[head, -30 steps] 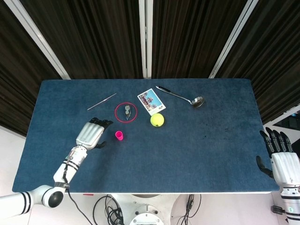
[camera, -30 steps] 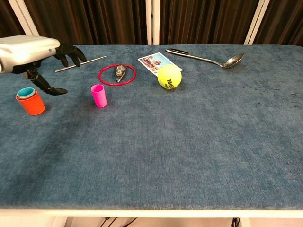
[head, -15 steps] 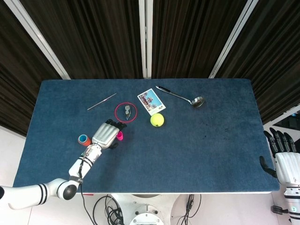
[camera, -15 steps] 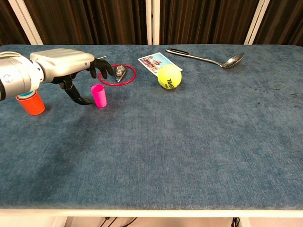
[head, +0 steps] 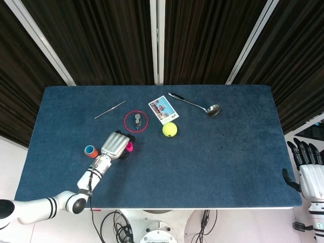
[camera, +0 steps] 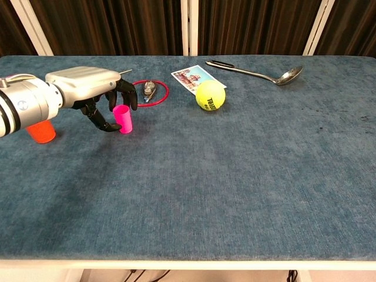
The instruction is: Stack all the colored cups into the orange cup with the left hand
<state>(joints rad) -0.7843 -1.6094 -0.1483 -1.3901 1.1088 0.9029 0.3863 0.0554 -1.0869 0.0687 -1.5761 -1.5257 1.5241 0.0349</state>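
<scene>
Orange cup (head: 90, 151): I see it upright at about 9 o'clock from my left hand, with a teal cup nested inside it; in the chest view only its lower part (camera: 40, 131) shows behind the forearm.
Pink cup (camera: 123, 118): upright on the blue table (camera: 235, 176), nothing visible in it, well apart from the orange cup.
Left hand (camera: 97, 97): my fingers (camera: 130, 97) curl down around the pink cup; whether they press it yet, I cannot tell.
Right hand (head: 307, 169): off the table's 3 o'clock edge, fingers apart, holding nothing.
Open room: the near and right stretches of cloth are bare; the red ring (camera: 147, 91), tennis ball (camera: 210, 95), card (camera: 191, 77), ladle (camera: 258, 73) and thin rod (head: 110, 110) sit toward 12 o'clock.
Change: half a second ago my fingers were raised over the cup; now they have dropped around it.
</scene>
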